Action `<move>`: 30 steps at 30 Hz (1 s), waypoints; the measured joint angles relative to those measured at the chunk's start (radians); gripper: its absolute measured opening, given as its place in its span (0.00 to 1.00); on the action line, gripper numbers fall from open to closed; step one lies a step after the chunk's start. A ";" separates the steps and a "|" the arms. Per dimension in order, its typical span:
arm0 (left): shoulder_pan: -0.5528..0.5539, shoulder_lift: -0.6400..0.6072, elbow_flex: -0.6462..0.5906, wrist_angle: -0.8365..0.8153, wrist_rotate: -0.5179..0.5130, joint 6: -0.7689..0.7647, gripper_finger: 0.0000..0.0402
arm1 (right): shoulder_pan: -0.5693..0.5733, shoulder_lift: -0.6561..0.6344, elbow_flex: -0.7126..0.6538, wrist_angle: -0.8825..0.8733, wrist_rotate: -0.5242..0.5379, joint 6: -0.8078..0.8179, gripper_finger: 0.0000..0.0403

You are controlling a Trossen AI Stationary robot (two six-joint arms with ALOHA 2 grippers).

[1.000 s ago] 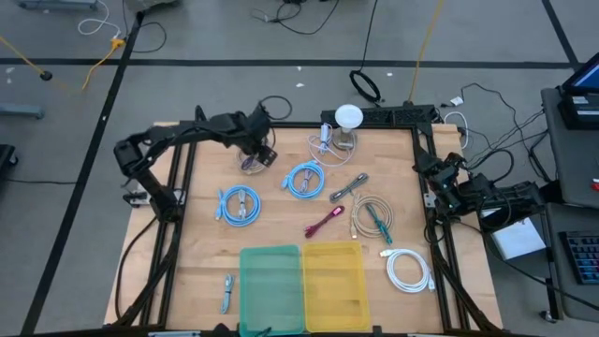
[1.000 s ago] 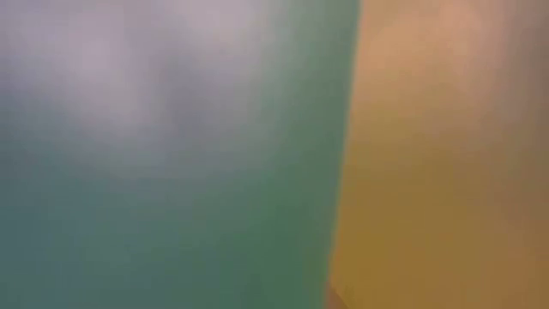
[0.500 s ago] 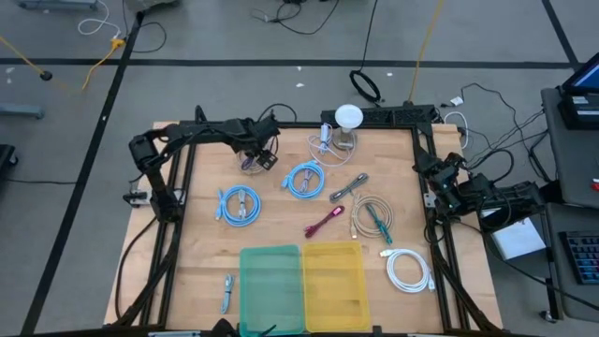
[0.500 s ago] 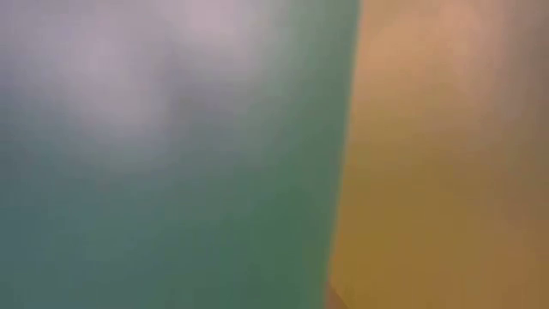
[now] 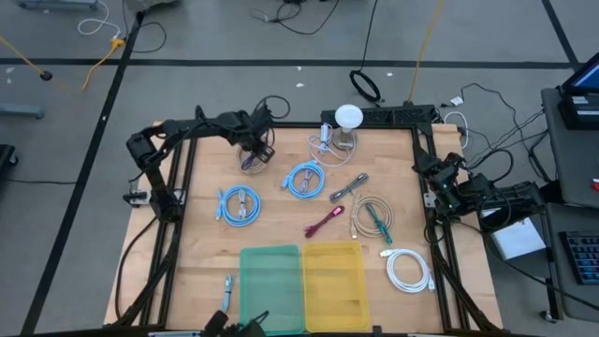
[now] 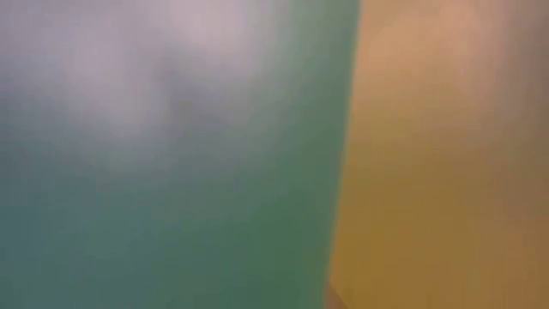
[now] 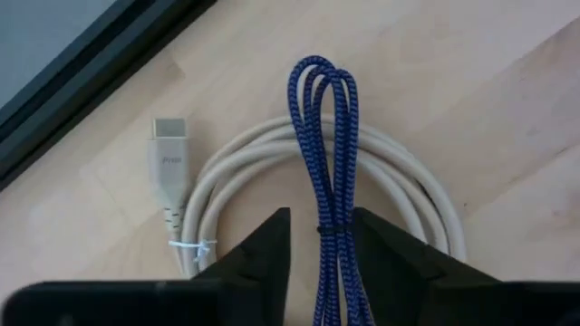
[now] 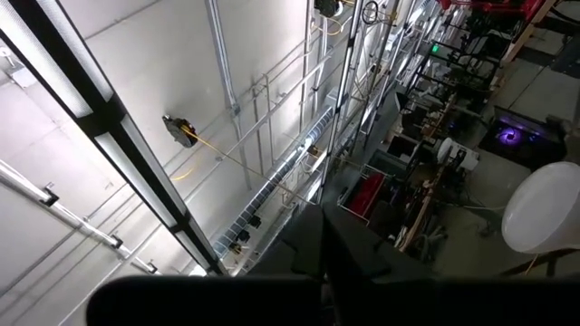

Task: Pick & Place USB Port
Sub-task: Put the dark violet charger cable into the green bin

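A beige cable coil (image 7: 399, 181) with a flat USB plug (image 7: 169, 158) lies on the wooden table at its far left. A doubled blue braided cable (image 7: 328, 136) lies across the coil. My left gripper (image 7: 323, 237) points steeply down over this bundle (image 5: 251, 165) and is closing on the blue cable. My right gripper (image 8: 319, 263) is shut and holds nothing. It is folded back at the table's right edge (image 5: 447, 183) and points up at the ceiling. My left gripper has the blue braided cable's doubled strands (image 7: 332, 213) between its two still-open fingers, below the loop end. The fingers come from above, pointing steeply down, one on each side of the strands. The cable lies on the beige coil and on the table.
Two blue coils (image 5: 239, 204) (image 5: 305, 179), a red cable (image 5: 325, 222), a grey connector (image 5: 349, 187), a beige-green cable (image 5: 372, 217) and a white coil (image 5: 408, 269) lie about. A green bin (image 5: 271, 276) and a yellow bin (image 5: 334, 274) stand near. They fill the low view.
My left gripper has sunk onto the cable bundle at the table's far left, and its arm has stretched out further over the table.
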State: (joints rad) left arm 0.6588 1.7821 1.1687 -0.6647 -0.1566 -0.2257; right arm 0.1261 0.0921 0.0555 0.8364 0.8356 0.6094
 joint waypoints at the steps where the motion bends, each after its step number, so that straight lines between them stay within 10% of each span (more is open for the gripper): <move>1: 0.004 0.000 0.000 0.004 0.000 -0.003 0.26 | 0.000 0.000 0.000 0.000 0.000 0.000 0.00; 30: -0.024 0.069 -0.001 -0.059 0.124 -0.038 0.44 | 0.000 0.000 0.000 0.001 0.000 0.008 0.00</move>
State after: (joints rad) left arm 0.6348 1.8515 1.1672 -0.7241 -0.0330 -0.2640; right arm 0.1257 0.0921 0.0555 0.8369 0.8360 0.6174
